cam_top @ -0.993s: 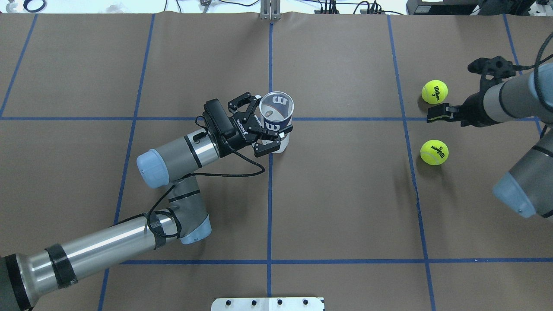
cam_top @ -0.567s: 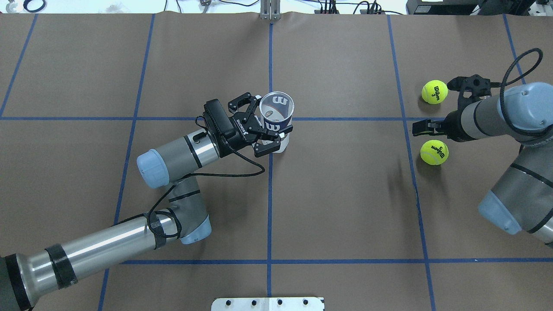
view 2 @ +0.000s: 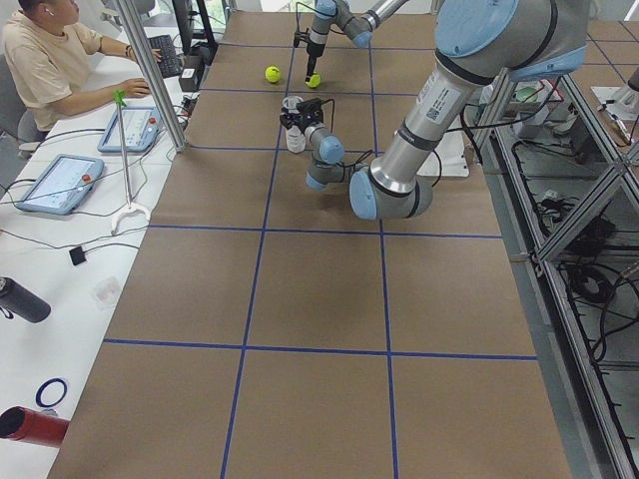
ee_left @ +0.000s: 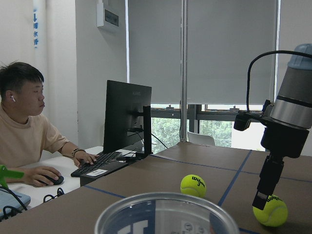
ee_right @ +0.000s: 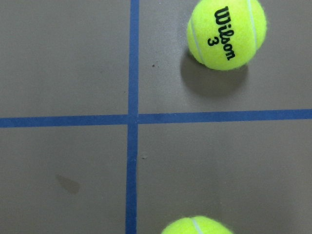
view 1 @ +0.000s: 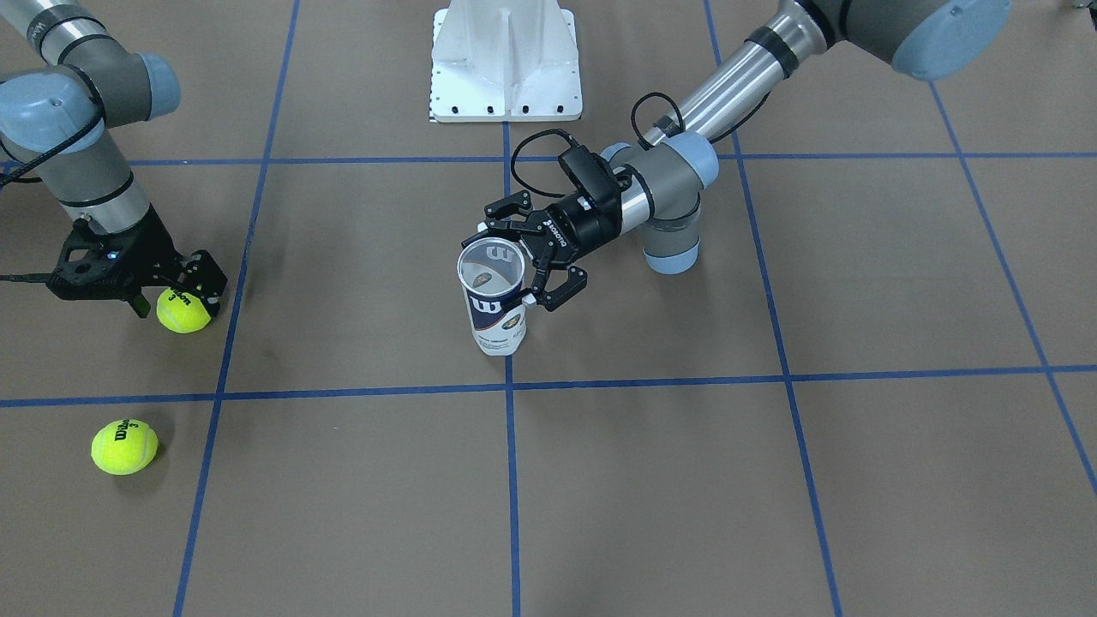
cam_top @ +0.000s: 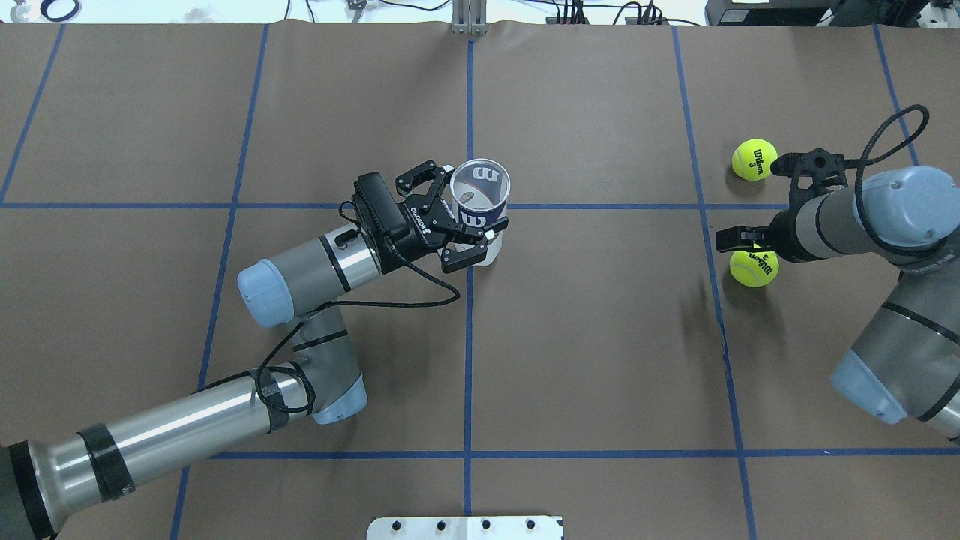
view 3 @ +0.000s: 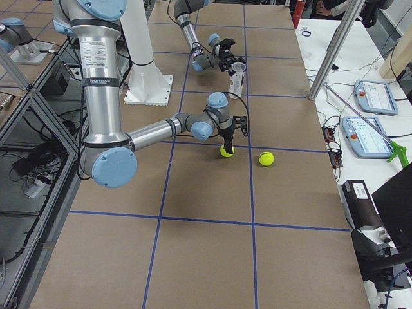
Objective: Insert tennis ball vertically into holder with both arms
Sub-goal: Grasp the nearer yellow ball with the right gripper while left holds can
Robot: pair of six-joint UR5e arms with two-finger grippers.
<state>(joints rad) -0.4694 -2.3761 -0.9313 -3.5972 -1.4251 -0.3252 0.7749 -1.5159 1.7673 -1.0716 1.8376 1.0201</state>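
The holder [cam_top: 480, 196], a clear can with a navy Wilson label, stands upright at the table's middle, mouth up. It also shows in the front view [view 1: 494, 302]. My left gripper [cam_top: 459, 223] is open at its side, fingers around the can. Two yellow tennis balls lie at the right: a far one [cam_top: 754, 160] and a near one [cam_top: 756, 270]. My right gripper [view 1: 171, 287] points down, open, with its fingers on either side of the near ball [view 1: 182, 310], just above the table. In the right wrist view the near ball [ee_right: 197, 225] is at the bottom edge.
The white pedestal base [view 1: 506, 60] stands at the robot's side of the table. The far ball [view 1: 125, 446] lies a short way from the right gripper. Blue tape lines cross the brown table. An operator [view 2: 45, 60] sits at a desk beyond the table's far edge.
My right arm has swung from beside the far ball toward the near ball and come down over it. The left arm and the holder have not moved.
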